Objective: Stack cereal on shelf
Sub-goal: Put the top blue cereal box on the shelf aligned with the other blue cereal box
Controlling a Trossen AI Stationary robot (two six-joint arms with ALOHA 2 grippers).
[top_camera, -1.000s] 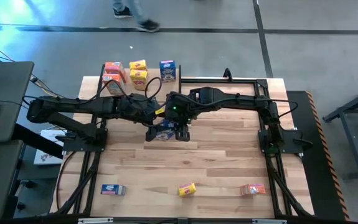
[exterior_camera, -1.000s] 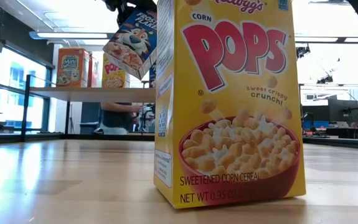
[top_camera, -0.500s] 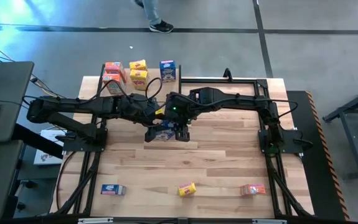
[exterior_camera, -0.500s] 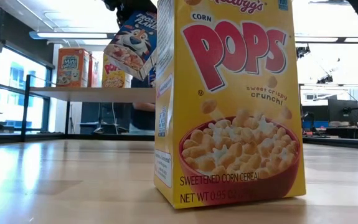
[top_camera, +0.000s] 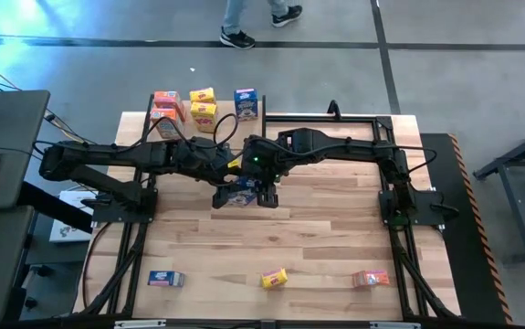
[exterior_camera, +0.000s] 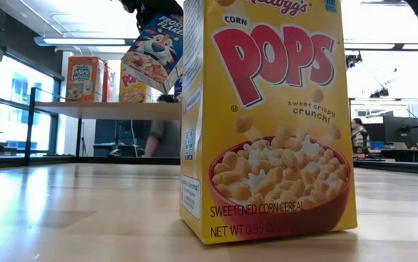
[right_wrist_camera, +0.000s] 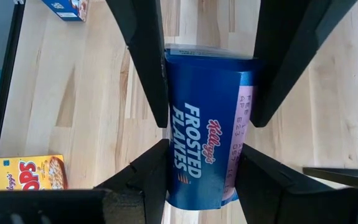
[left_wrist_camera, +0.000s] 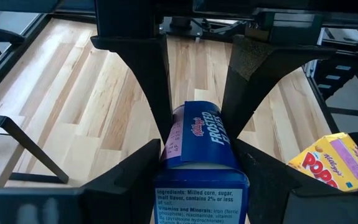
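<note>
A blue Frosted Flakes cereal box (top_camera: 241, 193) hangs tilted above the table's middle, also seen high up in the low view as the blue box (exterior_camera: 154, 45). My left gripper (top_camera: 225, 190) reaches it from the left and my right gripper (top_camera: 264, 193) from the right; both are shut on it. The shelf (exterior_camera: 107, 110) stands at the far left, carrying an orange box (exterior_camera: 85, 78) and a yellow box (exterior_camera: 131, 87). Along the near edge rest a blue box (top_camera: 165, 279), a yellow box (top_camera: 274, 278) and an orange-red box (top_camera: 370, 278). My left gripper (left_wrist_camera: 198, 152) pinches the blue box between its two fingers at the end with the ingredients panel (left_wrist_camera: 200, 196), coming from the table's left along the box. The box is lifted clear of the table and tilted. My right gripper (right_wrist_camera: 200, 168) pinches the opposite end of the same box (right_wrist_camera: 207, 149) between its two fingers, one on each broad side, coming from the table's right. The left gripper's fingers (right_wrist_camera: 144, 56) clamp the far end in this view.
A yellow Corn Pops box (exterior_camera: 267, 124) stands close before the low camera and blocks much of that view. More orange, yellow and blue boxes (top_camera: 204, 105) sit in a group at the far left. A person (top_camera: 257, 18) walks on the floor beyond the far edge.
Both arms and the blue box have kept still. The person beyond the table's far edge has walked toward the right.
</note>
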